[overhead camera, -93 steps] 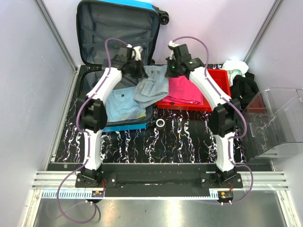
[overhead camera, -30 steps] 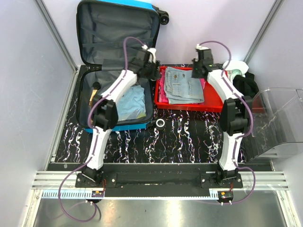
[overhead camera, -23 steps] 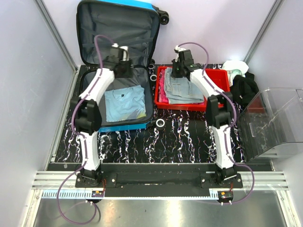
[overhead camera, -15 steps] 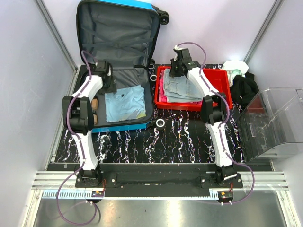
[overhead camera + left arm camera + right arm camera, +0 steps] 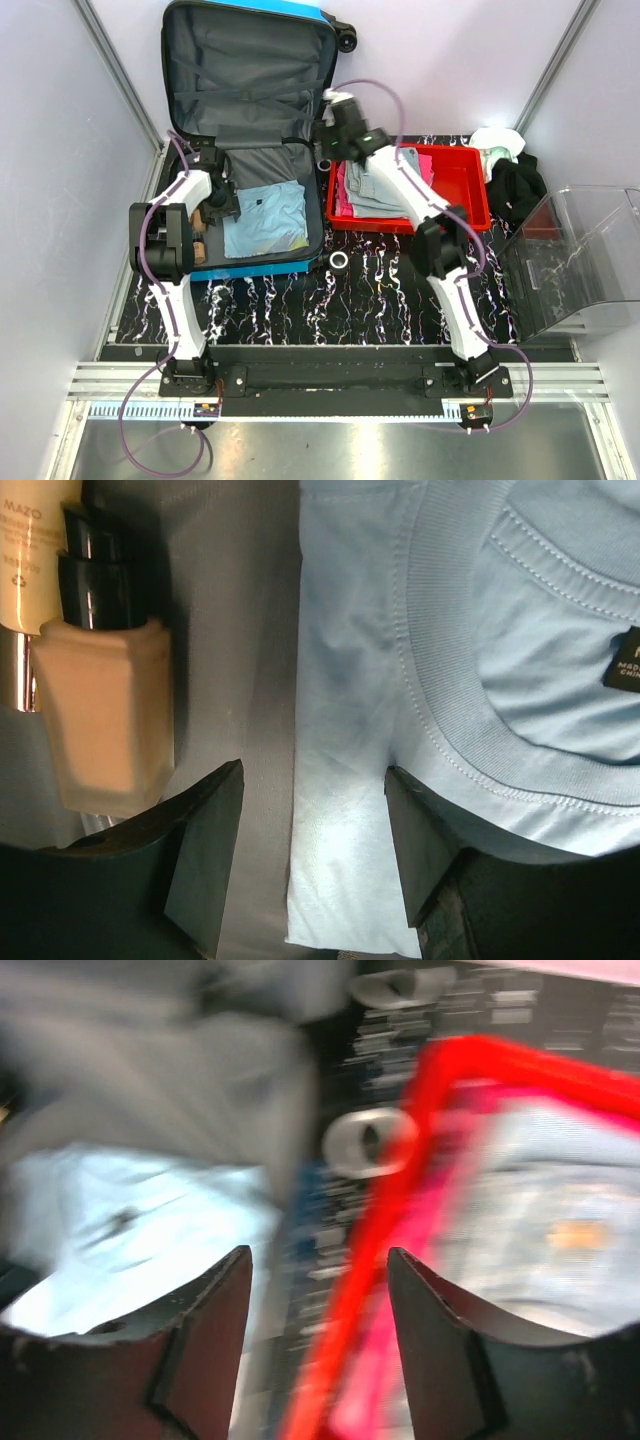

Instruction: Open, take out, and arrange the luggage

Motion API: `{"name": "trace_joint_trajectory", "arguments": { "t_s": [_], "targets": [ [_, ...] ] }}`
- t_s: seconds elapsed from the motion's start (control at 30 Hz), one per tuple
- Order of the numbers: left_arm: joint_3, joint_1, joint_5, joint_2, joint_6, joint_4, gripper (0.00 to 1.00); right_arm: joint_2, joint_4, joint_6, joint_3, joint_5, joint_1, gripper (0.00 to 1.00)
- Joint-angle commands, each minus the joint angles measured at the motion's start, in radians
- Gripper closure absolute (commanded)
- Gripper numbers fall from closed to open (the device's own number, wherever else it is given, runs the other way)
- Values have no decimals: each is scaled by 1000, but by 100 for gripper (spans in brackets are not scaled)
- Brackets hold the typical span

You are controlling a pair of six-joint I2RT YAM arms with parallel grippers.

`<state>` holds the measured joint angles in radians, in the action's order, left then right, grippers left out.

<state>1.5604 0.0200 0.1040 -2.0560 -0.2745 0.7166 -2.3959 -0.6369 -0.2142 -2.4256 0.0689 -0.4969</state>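
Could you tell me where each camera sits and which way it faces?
Top external: overhead at the near side, sees luggage, red tray, left gripper, right gripper.
Left wrist: wrist-mounted, faces down into luggage; fingers straddle light blue T-shirt edge.
Right wrist: wrist-mounted, blurred, faces tray rim; fingers show.
Shared: T-shirt, top and left wrist.
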Motion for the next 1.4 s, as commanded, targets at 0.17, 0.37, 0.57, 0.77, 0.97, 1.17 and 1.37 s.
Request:
{"name": "trace_joint_trajectory", "arguments": {
  "t_s": [0.17, 0.37, 0.57, 0.77, 0.97, 1.17, 1.37],
  "targets": [
    [-23, -12, -96, 2, -46, -46, 43, -120, -153, -4, -95, 51, -206, 30],
    [-34, -15, -99, -10, -49, -59, 47, -250, -274, 6, -214, 144, -242, 28],
    [-36, -18, -124, -12, -46, -66, 49, -322, -299, -2, -222, 172, -243, 28],
    [-40, -18, -133, -10, -42, -80, 55, -384, -320, -14, -251, 141, -239, 29],
    [-8, -18, -187, -41, -32, -98, 63, -420, -297, -75, -251, -91, -224, 32],
    [21, -18, -222, -55, -29, -97, 87, -430, -262, -117, -243, -175, -195, 60],
    [13, -18, -205, 2, 4, -100, 100, -359, -225, -106, -248, -158, -196, 79]
  ]
}}
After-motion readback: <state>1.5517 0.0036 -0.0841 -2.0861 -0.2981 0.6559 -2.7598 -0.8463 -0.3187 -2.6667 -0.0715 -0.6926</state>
